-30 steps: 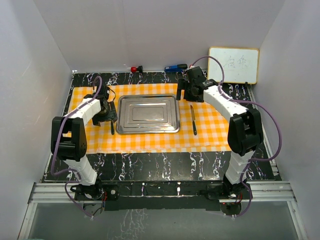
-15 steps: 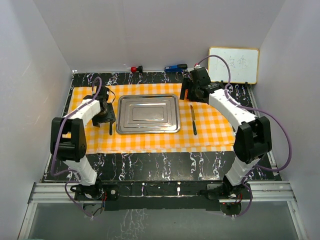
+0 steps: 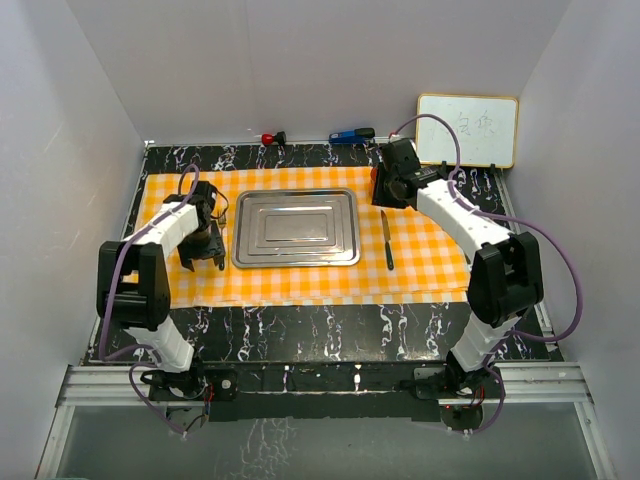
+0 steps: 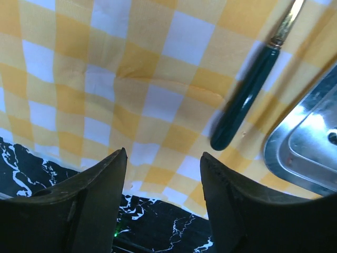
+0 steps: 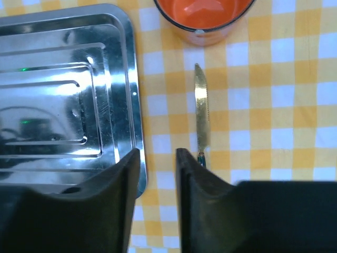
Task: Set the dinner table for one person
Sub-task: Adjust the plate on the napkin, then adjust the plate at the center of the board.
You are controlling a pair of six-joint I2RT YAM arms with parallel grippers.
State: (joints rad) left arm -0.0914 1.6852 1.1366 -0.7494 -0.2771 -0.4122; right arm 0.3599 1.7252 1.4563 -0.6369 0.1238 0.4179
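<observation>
While your left gripper [image 4: 163, 154] hangs over the orange-and-white checked cloth [image 4: 131, 79], its jaws stand moderately apart with nothing between them. Ahead of those jaws, off to one side, lies a dark green utensil handle [image 4: 245, 100] with a gold neck, just beside a corner of the rectangular steel tray [image 4: 305, 147]. The large black dinner table [image 4: 158, 232] with white marble veining shows bare just behind the jaws, past the cloth's edge.

Your right gripper [image 5: 158, 151] has its jaws at a narrow gap, and they are empty too. The tray lies ahead of one jaw. A gold-bladed knife [image 5: 201, 110] lies ahead of the other, its handle hidden behind that jaw. Beyond the knife's tip stands a round orange cup [image 5: 202, 13].
</observation>
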